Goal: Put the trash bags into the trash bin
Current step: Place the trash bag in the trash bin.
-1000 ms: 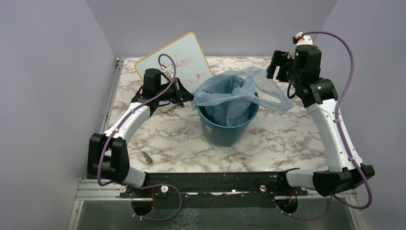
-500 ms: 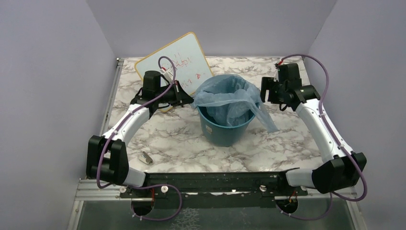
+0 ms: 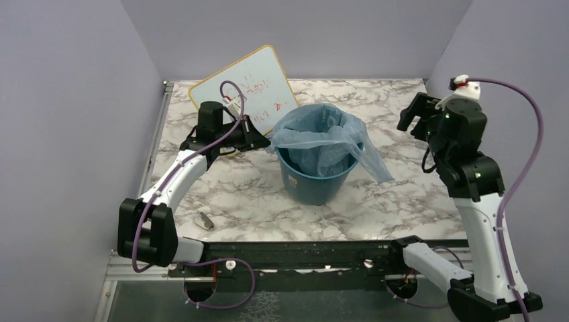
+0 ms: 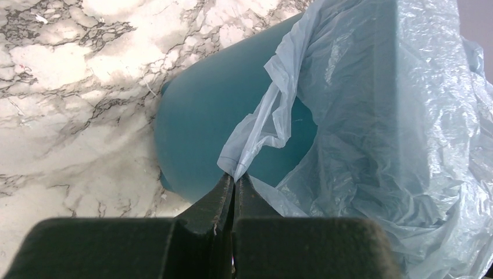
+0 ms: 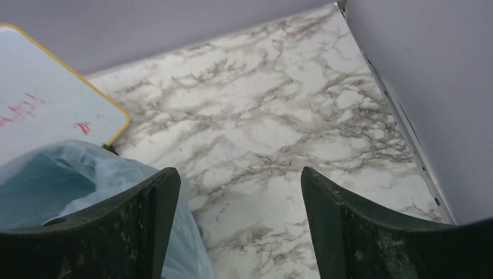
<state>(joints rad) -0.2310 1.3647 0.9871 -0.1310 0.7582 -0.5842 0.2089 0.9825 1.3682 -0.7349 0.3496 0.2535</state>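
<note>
Film bag (image 3: 322, 134), thin crinkly pale-blue plastic: likely soft, light, slippery, best gripped by bunched hem. Corner pinched shut in left fingers (image 4: 221, 196) beside round teal plastic bin (image 3: 315, 188); right fingers (image 5: 139, 226) wide, empty.

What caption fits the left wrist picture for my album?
Left gripper, shut, pinches a corner of the pale-blue trash bag draped over the teal trash bin on the marble table.

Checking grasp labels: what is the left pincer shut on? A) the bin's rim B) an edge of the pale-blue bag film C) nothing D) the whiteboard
B: the left wrist view shows the left pincer closed on a pulled-out edge of the trash bag, just outside the trash bin wall.
</note>
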